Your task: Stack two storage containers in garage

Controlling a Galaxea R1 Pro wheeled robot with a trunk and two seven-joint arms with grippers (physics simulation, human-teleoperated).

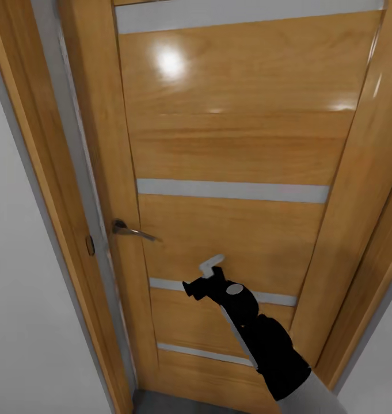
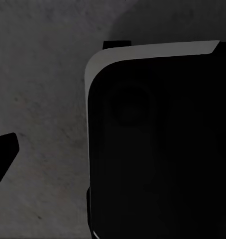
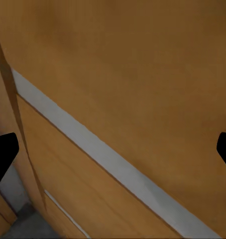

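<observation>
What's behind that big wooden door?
The door is only slightly ajar, so whatever is behind it is hidden. You can see its handle, grey stripes, and the robot's right hand held up close in front of it.

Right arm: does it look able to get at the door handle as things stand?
Probably yes. The right tool is up near the wooden door, its fingers open, and nothing lies between it and the handle off to its left.

A door [image 1: 230, 144] stood directly ahead of the robot, set in a frame [image 1: 23, 144], with walls [image 1: 17, 322] to the left and right of the frame. The handle [image 1: 132, 230] sat near the door's left edge. The right arm [image 1: 259, 333] reached up from below toward the door's lower middle, right of the handle.
</observation>
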